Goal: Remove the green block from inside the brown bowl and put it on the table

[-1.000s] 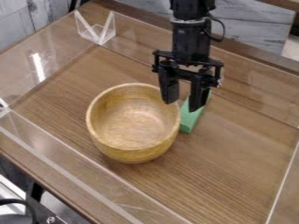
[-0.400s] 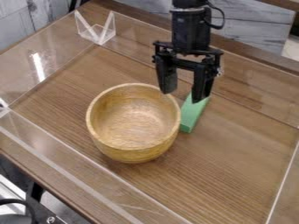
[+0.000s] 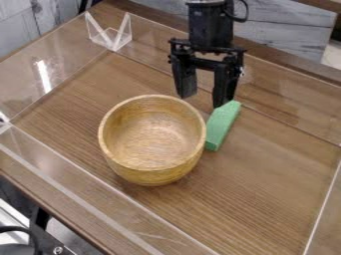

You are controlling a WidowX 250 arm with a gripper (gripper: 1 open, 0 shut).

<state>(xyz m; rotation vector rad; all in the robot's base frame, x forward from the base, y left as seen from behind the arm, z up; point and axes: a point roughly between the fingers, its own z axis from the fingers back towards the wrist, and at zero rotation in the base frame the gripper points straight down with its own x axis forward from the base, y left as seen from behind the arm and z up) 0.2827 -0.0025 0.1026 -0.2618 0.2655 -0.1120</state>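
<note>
One green block [image 3: 222, 126] lies on the table [image 3: 266, 189], just below the spread, empty end effector [image 3: 205, 98].

Green block [image 3: 222, 126] beside brown bowl [image 3: 154, 138], tool [image 3: 204, 88] above

Beyond the clear acrylic walls [image 3: 54, 60] stood a pale, marbled backdrop [image 3: 286, 30], evenly lit, with dark floor below.

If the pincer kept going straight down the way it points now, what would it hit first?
Probably the bare table just behind the green block's far end. The open pincer hangs above that spot; depth is unclear from this single view, so it might clip the block instead.
</note>
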